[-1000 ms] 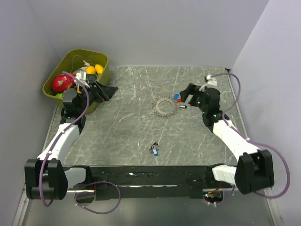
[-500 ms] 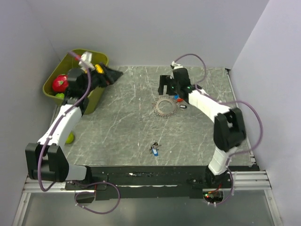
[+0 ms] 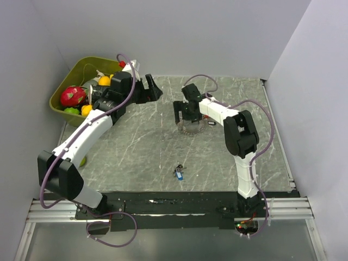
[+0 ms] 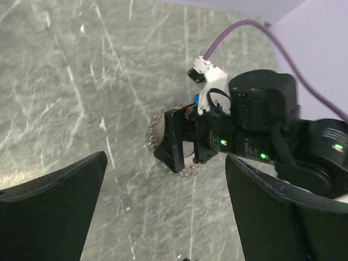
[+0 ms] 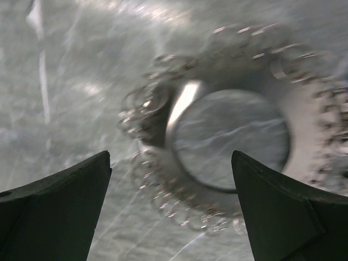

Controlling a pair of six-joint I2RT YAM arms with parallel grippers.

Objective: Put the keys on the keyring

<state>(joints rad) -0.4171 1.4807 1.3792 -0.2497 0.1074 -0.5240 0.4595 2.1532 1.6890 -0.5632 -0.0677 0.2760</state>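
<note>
The keyring (image 3: pixel 191 128) lies flat at the back middle of the table, a ring edged with small wire rings. My right gripper (image 3: pixel 183 118) hangs open just over its left part. In the right wrist view the keyring (image 5: pixel 228 141) fills the frame, blurred, between and beyond the open fingers (image 5: pixel 54 206). My left gripper (image 3: pixel 152 90) is open and empty, left of the ring, in the air. The left wrist view shows the right gripper (image 4: pixel 182 144) over the keyring (image 4: pixel 156 136). A blue-headed key (image 3: pixel 179 173) lies at the front middle. Another small key (image 3: pixel 210 123) lies right of the ring.
A green bin (image 3: pixel 58 98) with toy fruit stands at the back left corner, behind my left arm. A green ball (image 3: pixel 82 161) lies by the table's left edge. Walls close in at the back and both sides.
My right gripper has swung left from the right side to over the keyring. My left gripper has moved from beside the bin and reached right toward the ring.
</note>
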